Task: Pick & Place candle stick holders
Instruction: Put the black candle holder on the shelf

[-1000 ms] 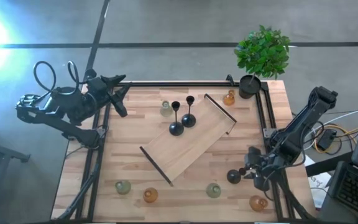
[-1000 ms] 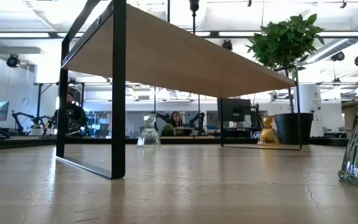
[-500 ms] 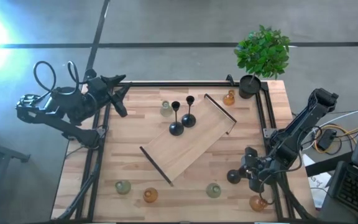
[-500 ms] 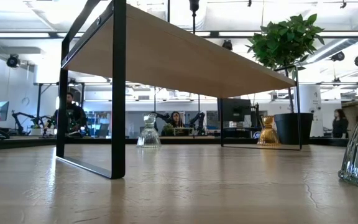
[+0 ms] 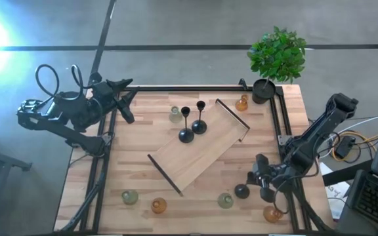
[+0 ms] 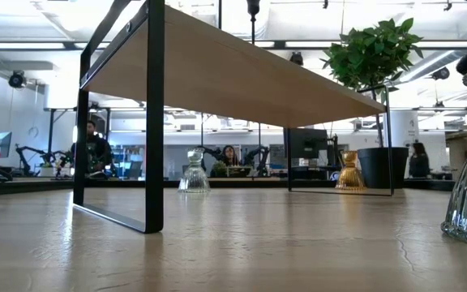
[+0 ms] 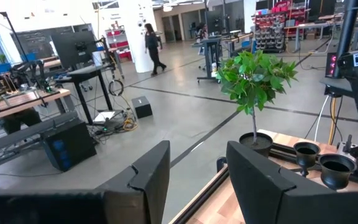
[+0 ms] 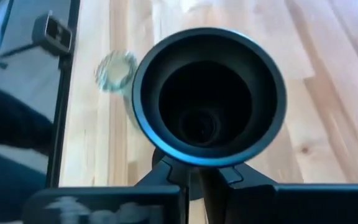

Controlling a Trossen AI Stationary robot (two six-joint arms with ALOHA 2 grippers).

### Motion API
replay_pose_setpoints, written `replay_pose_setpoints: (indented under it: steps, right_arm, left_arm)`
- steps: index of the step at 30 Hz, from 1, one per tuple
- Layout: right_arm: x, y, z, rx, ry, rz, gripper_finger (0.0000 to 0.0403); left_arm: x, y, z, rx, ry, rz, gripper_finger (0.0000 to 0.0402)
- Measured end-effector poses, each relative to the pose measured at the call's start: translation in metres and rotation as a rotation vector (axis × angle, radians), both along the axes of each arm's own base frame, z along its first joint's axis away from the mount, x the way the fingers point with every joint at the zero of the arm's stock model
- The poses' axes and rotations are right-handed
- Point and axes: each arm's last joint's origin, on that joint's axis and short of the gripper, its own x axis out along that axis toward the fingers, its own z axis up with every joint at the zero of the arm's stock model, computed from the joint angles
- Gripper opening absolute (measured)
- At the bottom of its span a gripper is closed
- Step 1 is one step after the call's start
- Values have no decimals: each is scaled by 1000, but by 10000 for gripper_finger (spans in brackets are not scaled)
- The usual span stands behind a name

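A black candle stick holder (image 5: 242,191) with a round base stands near the table's near right corner, and my right gripper (image 5: 260,179) is shut on it. Its cup (image 8: 209,96) fills the right wrist view. Two more black holders (image 5: 186,134) (image 5: 199,126) stand on a slanted wooden shelf (image 5: 199,154). Glass holders rest on their bases around it: pale (image 5: 176,115) and amber (image 5: 242,103) at the far side, green (image 5: 130,196), amber (image 5: 159,206), green (image 5: 226,200) and amber (image 5: 272,214) along the near edge. My left gripper (image 5: 127,99) hangs open above the far left corner. My right gripper pinches the black holder's thin stem (image 8: 201,179) just under the cup between its two fingers (image 8: 135,200). The fingers come slanting down from the table's right side. The holder leans with its cup toward the gripper; whether its base (image 5: 241,191) still touches the table cannot be told.
A potted plant (image 5: 275,56) stands at the far right corner. A black frame (image 5: 279,124) runs along the table's edges. The shelf stands on black legs (image 6: 154,122), with room under it. Bare wood lies between the shelf and the near row of holders.
My right gripper has shut on the black holder's stem and tipped further down, edging toward the table's left. The holder's base has shifted a little toward the near left, and the holder now leans.
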Motion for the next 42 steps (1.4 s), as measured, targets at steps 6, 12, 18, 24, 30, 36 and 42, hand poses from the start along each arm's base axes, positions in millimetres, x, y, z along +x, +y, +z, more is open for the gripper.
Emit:
replay_pose_setpoints:
  steps: [6, 12, 18, 24, 30, 36, 42]
  right_arm:
    - [3, -13, 17, -17, -58, -78, 9]
    - [17, -28, 60, -89, -105, -101, 9]
    - [30, -45, 115, -131, -215, -119, 8]
    - [35, -64, 152, -182, -233, -163, 8]
    - [63, -72, 154, -266, -149, -115, 8]
    - [95, -81, 146, -351, -88, -108, 8]
    - [121, -91, 148, -367, -87, -114, 8]
  left_arm:
    - [0, 0, 0, 0, 0, 0, 163]
    - [0, 0, 0, 0, -1, 0, 163]
    - [0, 0, 0, -1, -2, 0, 163]
    - [0, 0, 0, -3, -4, 0, 163]
    - [0, 0, 0, -4, -7, 0, 163]
    - [0, 0, 0, -4, -7, 0, 163]
    - [0, 0, 0, -4, -8, 0, 163]
